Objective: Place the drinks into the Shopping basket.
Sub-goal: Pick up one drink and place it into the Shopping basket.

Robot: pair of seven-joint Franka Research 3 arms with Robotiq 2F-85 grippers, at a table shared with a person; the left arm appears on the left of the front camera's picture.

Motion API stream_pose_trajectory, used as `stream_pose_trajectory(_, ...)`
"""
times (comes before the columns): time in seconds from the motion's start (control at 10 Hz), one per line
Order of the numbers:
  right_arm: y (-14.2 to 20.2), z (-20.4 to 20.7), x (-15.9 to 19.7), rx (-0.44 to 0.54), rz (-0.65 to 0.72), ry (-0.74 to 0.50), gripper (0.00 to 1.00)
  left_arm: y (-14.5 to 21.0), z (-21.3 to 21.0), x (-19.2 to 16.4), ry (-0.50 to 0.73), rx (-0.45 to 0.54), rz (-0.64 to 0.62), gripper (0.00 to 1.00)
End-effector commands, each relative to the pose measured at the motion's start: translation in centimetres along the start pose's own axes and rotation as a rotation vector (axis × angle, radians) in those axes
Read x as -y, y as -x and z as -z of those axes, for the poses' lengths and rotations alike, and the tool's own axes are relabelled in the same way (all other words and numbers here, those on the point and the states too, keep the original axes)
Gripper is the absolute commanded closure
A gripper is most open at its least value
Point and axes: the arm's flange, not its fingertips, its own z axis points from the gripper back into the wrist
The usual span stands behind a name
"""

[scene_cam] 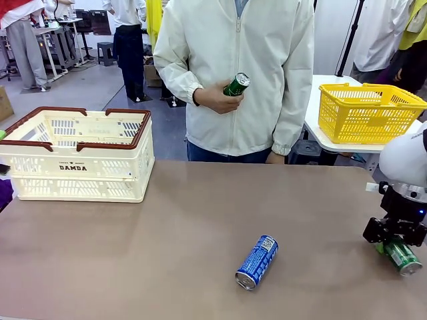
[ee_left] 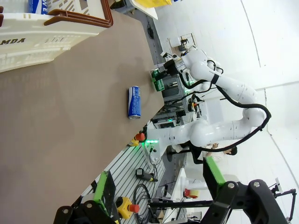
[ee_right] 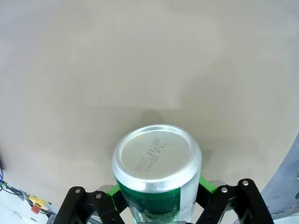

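While you watched the brown desk, the slim green metal can was at its right edge by the near corner. Its long axis slanted down toward the near right, and a date-stamped silver end faced the wrist. The right gripper pointed steeply down, pads clamped on its sides. The slim blue metal can lay diagonally by the near edge. The left gripper gaped wide, holding nothing. The cream-white perforated plastic crate stood at the far left corner.
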Motion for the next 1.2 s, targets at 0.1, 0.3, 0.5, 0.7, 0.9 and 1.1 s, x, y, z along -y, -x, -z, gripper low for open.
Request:
stream_pose_trajectory(0.1, 0.9, -3.3, -0.8, 0.020, 0.014, -0.047, 1.00, -0.1, 0.1, 0.3, 0.019, 0.010, -0.008, 0.00)
stream_pose_trajectory(0.3, 2.6, -8.0, -1.6, 0.046, 0.048, -0.066, 1.00, -0.1, 0.1, 0.3, 0.019, 0.010, -0.008, 0.00)
stream_pose_trajectory(0.5, 6.9, -15.2, -2.9, 0.077, 0.102, -0.068, 1.00, -0.1, 0.1, 0.3, 0.019, 0.010, -0.008, 0.00)
stream_pose_trajectory(0.7, 11.0, -20.1, -4.5, 0.129, 0.151, -0.081, 1.00, -0.1, 0.1, 0.3, 0.019, 0.010, -0.008, 0.00)
stream_pose_trajectory(0.9, 11.7, -20.4, -3.7, 0.120, 0.226, -0.211, 1.00, -0.1, 0.1, 0.3, 0.019, 0.010, -0.008, 0.00)
stream_pose_trajectory(1.1, 11.8, -20.5, -4.2, 0.127, 0.118, -0.093, 1.00, -0.1, 0.1, 0.3, 0.019, 0.010, -0.008, 0.00)
